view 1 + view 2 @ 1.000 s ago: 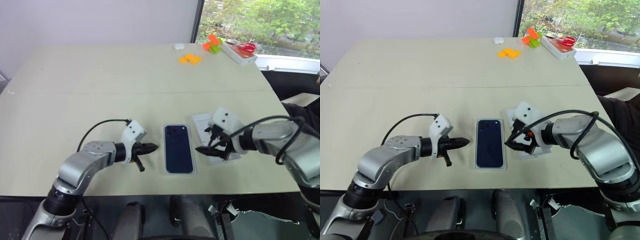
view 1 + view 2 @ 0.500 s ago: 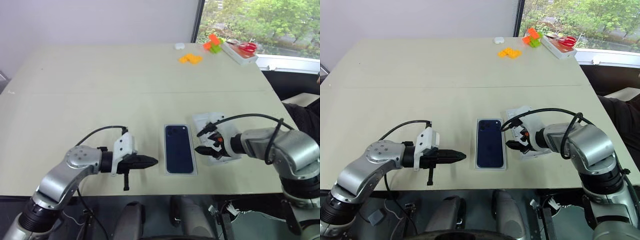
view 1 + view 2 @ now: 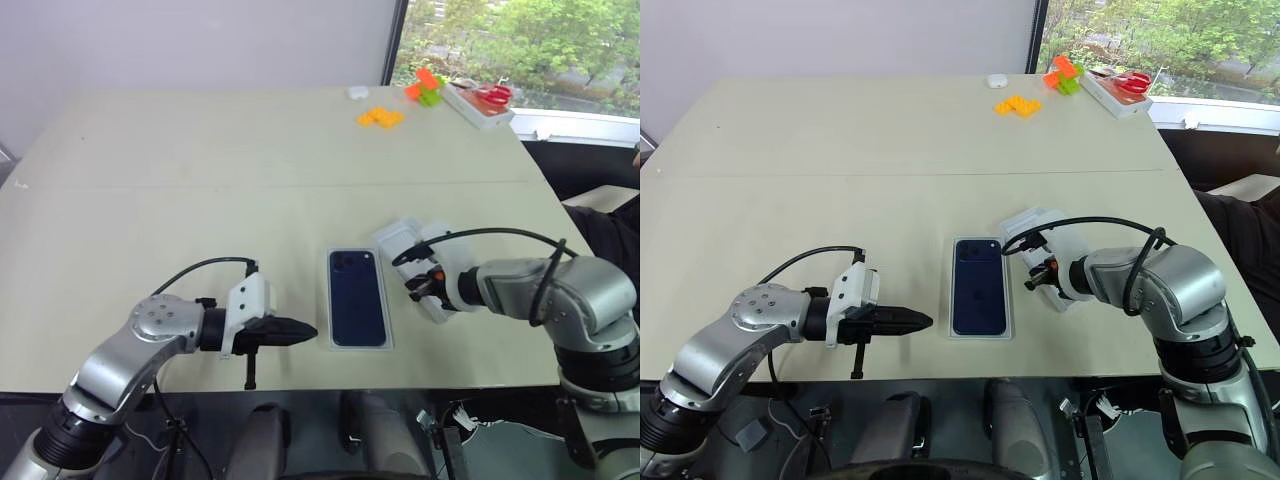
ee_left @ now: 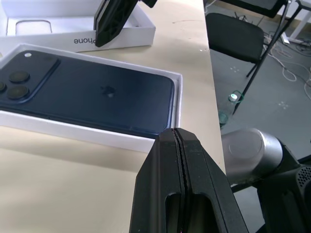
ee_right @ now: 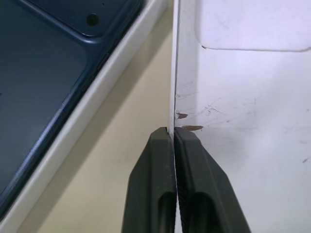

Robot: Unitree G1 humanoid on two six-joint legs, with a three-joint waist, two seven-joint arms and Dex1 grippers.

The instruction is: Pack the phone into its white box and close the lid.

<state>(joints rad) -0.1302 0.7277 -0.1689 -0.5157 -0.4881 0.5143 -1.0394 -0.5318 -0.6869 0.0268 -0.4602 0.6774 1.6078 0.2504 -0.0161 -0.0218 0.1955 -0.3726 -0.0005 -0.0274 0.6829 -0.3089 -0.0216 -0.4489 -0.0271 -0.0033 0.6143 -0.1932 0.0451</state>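
Phone: the dark navy phone (image 3: 358, 297) lies flat, glossy back up, inside the white box (image 3: 386, 318), with its camera cluster at the far end.

Box: the shallow tray sits open on the pale table (image 3: 200, 180), near the front edge and between the two arms.

Lid: the lid (image 3: 415, 242) rests just beside the box on the robot's right, inside face up and turned at an angle to the box. In the right wrist view its pale inner surface (image 5: 252, 97) shows scuff marks near the edge; a bare strip of tabletop separates that edge from the box wall.

Right gripper: the right gripper (image 3: 414, 291) is pressed together on the lid's near wall, one finger inside and one finger (image 5: 156, 170) outside, the thin cardboard edge pinched between them.

Left gripper: the left gripper (image 3: 305, 330) hovers just left of the box, pointing across at it, its two black fingers (image 4: 160, 194) pressed flat against each other with nothing between them. It is apart from the box.

Far corner: orange pieces (image 3: 380, 117), a green-and-orange piece (image 3: 427, 88) and a white tray (image 3: 481, 105) holding something red lie well apart from the work, by the window. A small white object (image 3: 357, 92) sits near them.
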